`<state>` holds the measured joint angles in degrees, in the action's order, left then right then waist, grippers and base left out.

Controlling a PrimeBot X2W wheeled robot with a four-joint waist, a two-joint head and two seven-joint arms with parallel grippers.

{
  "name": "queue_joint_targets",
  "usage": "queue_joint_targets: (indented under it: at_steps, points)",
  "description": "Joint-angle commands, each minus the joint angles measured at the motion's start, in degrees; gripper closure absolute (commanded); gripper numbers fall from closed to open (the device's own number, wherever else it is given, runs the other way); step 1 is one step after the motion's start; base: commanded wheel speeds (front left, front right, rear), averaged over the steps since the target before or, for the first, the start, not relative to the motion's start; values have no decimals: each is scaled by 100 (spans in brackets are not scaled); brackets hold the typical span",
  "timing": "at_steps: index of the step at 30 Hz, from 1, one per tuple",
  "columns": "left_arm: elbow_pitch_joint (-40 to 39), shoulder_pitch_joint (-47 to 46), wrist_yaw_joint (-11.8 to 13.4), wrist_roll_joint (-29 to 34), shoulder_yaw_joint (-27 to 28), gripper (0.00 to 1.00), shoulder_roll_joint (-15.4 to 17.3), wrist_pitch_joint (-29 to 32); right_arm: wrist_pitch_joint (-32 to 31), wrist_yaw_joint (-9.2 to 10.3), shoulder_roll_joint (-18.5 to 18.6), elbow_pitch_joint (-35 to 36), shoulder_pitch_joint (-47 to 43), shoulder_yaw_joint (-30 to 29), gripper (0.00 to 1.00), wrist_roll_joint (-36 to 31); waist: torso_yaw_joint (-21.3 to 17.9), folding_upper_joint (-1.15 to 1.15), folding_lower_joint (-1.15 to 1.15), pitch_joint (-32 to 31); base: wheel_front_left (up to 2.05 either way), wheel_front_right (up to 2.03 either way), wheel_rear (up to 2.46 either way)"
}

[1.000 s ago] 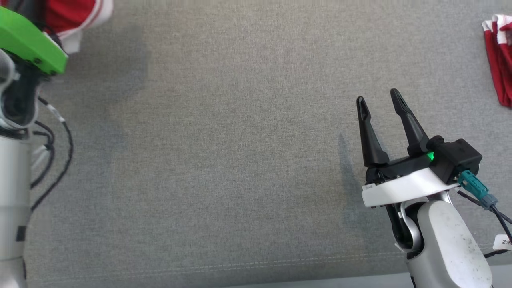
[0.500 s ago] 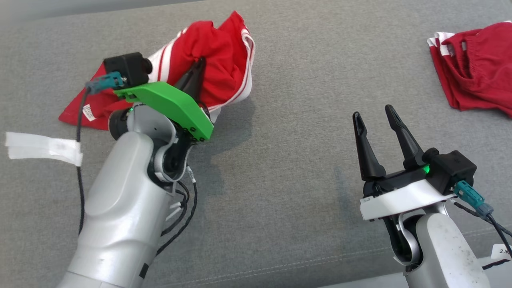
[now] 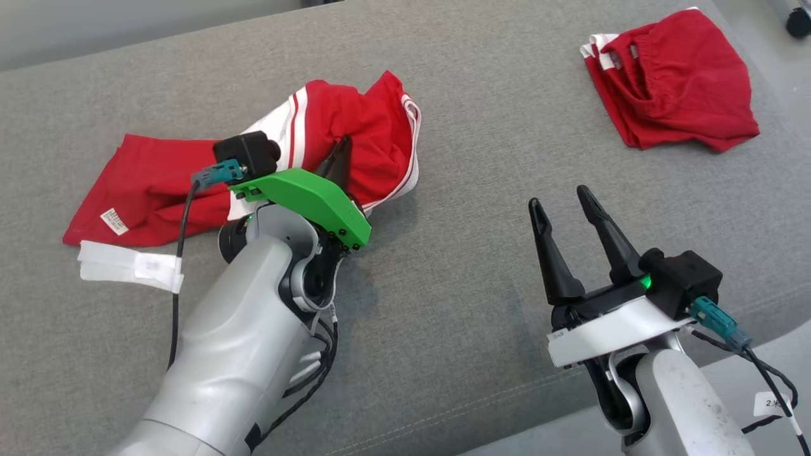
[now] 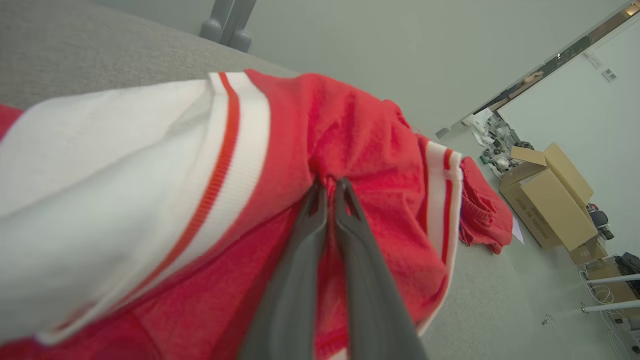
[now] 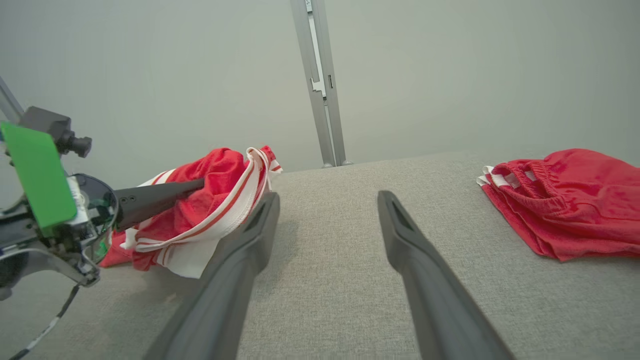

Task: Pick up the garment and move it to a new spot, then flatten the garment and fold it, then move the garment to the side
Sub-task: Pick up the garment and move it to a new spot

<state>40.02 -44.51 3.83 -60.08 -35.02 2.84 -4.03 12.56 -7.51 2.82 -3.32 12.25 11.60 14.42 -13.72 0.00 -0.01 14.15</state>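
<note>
Red garment (image 3: 158, 183) on the table (image 3: 443, 285), left of centre in the head view, gripped by the left gripper (image 3: 342, 149)
The garment, red with white striped trim, lies crumpled on the grey fabric-covered table, with its right-hand part bunched upward. The left gripper has its jaws clenched on a red fold of that bunch. In the left wrist view the two fingers (image 4: 300, 260) are pressed together with cloth caught at the tips. A white tag (image 3: 114, 220) shows on the flatter left end of the garment, and a white label on the left arm's cable shows just beside that end. The right gripper (image 3: 559, 196) hangs over bare table at lower right, jaws released and holding nothing, well apart from the garment. A second red garment (image 3: 678, 104) lies near the far right corner of the table
</note>
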Motion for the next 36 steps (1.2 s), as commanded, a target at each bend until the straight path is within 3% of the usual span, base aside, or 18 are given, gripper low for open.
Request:
queue_joint_targets:
  at_steps: [1,5,6,8,15,23,29,36]
  points:
    - [42,-97,67,-122,-94,100,15,-77,31,4,16,-27,-29,22,0,35,-191,0,1,-66,0,0,0]
    - [244,-220,265,-538,-601,100,13,-390,63,4,16,-109,30,119,0,95,-323,0,1,-81,0,0,0]
    - [292,-242,291,-613,-722,58,15,-467,69,4,16,-125,45,134,0,112,-337,0,1,-79,0,0,0]
    - [385,-311,296,-749,-933,0,17,-611,73,4,15,-146,75,154,0,137,-345,0,1,-64,0,0,0]
    - [579,-608,112,-876,-1613,0,18,-913,112,4,15,-225,70,38,0,47,-57,0,1,-79,0,0,0]
    - [773,-744,-82,-605,-1890,0,18,-1097,-26,4,15,-369,20,-25,0,-68,573,0,1,-290,0,0,0]
    - [659,-374,-193,-155,-1586,0,79,-1117,-174,4,17,-709,42,59,0,-205,1147,0,1,-439,0,0,0]
    - [-99,489,-68,647,-850,0,318,-1116,-180,4,17,-1060,237,214,0,-216,1668,0,1,-546,0,0,0]
